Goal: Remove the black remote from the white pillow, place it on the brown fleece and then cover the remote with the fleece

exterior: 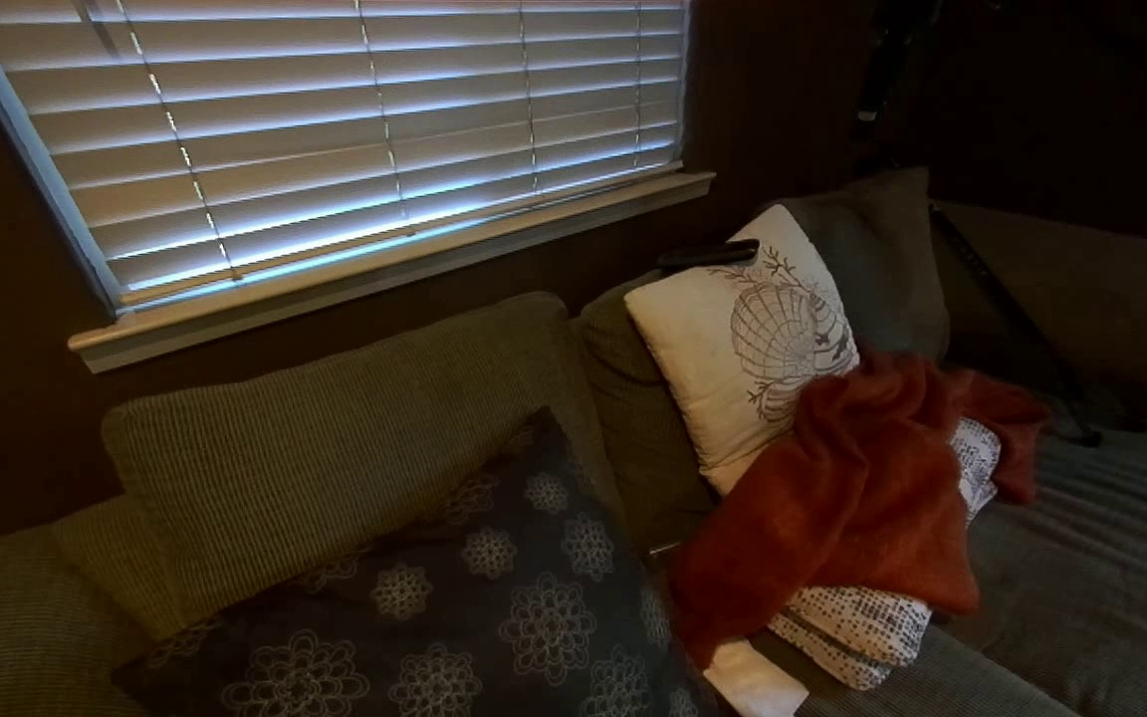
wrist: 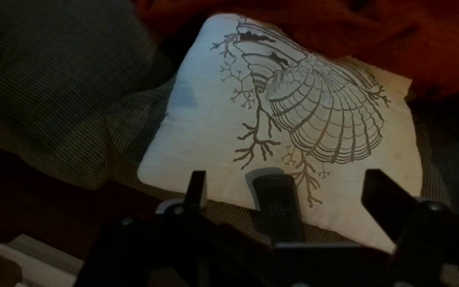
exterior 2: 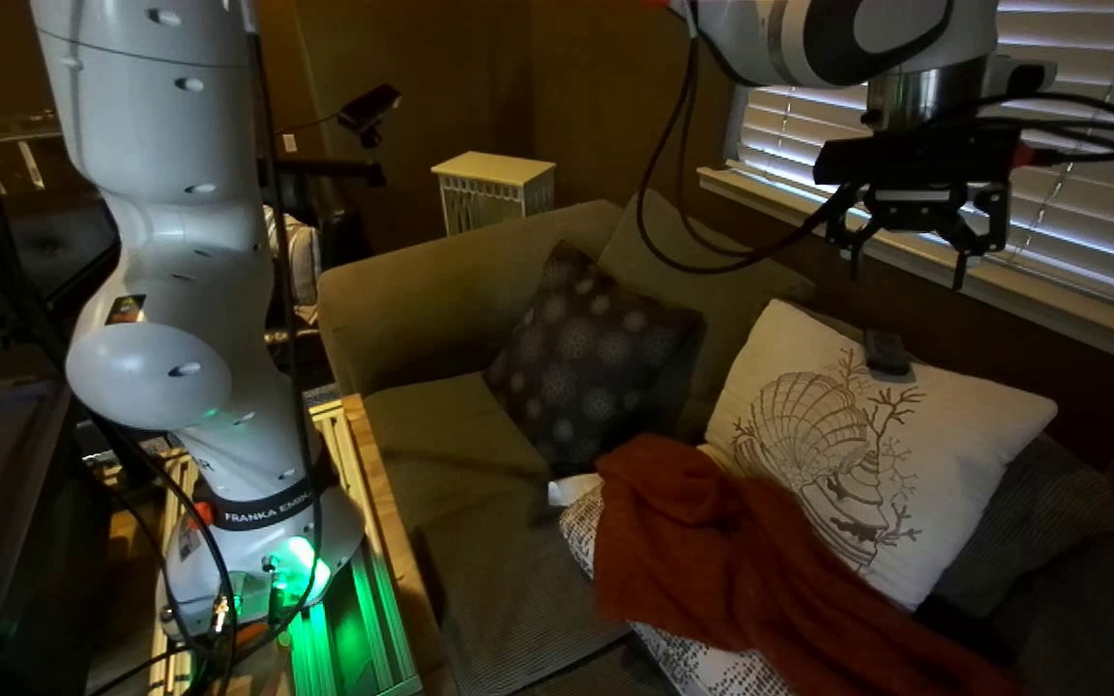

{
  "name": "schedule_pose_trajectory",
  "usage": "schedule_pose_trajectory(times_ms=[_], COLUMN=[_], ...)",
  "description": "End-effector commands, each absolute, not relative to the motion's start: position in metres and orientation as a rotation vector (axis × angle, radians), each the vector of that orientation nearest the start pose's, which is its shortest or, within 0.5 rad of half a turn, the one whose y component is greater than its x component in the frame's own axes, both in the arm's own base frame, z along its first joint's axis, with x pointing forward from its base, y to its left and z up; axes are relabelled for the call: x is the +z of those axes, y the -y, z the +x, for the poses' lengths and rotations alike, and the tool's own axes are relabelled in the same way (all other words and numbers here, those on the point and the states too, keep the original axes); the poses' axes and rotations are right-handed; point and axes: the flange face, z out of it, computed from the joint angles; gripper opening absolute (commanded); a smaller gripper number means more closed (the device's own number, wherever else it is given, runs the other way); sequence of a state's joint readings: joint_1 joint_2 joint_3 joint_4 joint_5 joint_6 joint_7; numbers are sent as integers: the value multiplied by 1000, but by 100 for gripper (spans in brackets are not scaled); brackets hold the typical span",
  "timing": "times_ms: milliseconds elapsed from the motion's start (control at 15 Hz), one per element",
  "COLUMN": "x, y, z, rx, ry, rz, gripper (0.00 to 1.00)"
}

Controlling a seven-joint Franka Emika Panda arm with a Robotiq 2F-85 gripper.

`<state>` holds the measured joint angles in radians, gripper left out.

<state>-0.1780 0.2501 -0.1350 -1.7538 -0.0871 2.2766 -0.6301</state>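
In an exterior view the sofa has the brown fleece bunched around 7 o'clock of the white pillow. My end effector hangs above, jaws gaping wide, and the black remote chills at the pillow's 12 o'clock edge.

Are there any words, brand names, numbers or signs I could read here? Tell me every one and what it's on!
"FRANKA EMIK": on the black band low on the robot arm; the end of the second word isn't clear.
On the small sticker higher up the arm: too small to read.
On the black remote: faint marks, too dark and blurred to read.
I can't make out any other words or numbers.
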Motion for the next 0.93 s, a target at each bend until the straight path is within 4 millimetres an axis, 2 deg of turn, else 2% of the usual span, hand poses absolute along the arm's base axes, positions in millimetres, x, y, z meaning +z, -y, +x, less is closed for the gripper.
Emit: schedule_pose_trajectory(times_ms=[0, 333, 867], x=[443, 419, 383], y=[190, 174, 160], z=[659, 691, 723], rx=[-376, -336, -226], ry=[739, 694, 689], rz=[-3204, -3199, -3173], gripper=[100, 100, 100])
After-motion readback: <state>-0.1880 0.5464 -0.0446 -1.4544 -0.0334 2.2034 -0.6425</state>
